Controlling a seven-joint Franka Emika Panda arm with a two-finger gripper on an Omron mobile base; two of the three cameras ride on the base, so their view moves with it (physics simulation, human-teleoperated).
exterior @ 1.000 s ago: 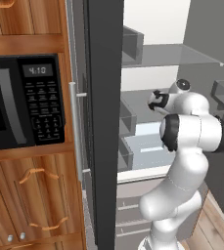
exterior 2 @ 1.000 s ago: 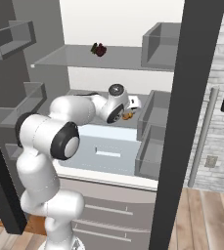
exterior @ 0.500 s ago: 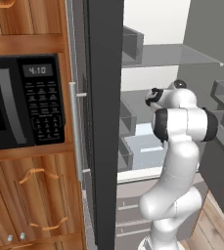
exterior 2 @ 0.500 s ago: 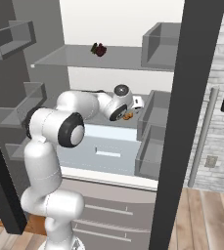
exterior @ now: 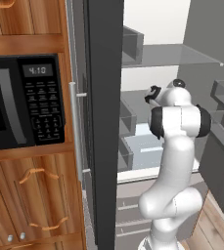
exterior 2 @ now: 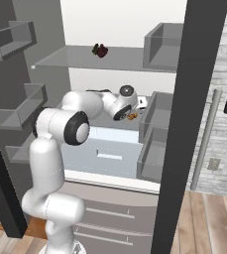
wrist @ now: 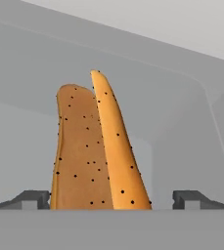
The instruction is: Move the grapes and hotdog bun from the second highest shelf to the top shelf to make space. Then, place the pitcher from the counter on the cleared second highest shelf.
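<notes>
The hotdog bun (wrist: 96, 151), tan-orange with dark specks, fills the middle of the hand view, standing between my two spread fingertips (wrist: 35, 197) without touching them. It lies on the see-through grey second shelf as a small orange bit (exterior 2: 131, 117) just past my hand. My gripper (wrist: 111, 197) is open around it, and the hand (exterior: 152, 93) reaches into the fridge. The dark red grapes (exterior 2: 99, 50) sit on the translucent top shelf (exterior 2: 75, 62). The pitcher and the counter are out of view.
The open fridge has grey door bins (exterior 2: 157, 149) to the right of the hand and a pale drawer (exterior 2: 102, 154) below the shelf. A dark door edge (exterior: 103, 122) and a black microwave (exterior: 20, 107) in wooden cabinets stand to the left.
The hand has crept a little further into the fridge toward the bun, and the elbow has swung more upright. The grapes have not moved.
</notes>
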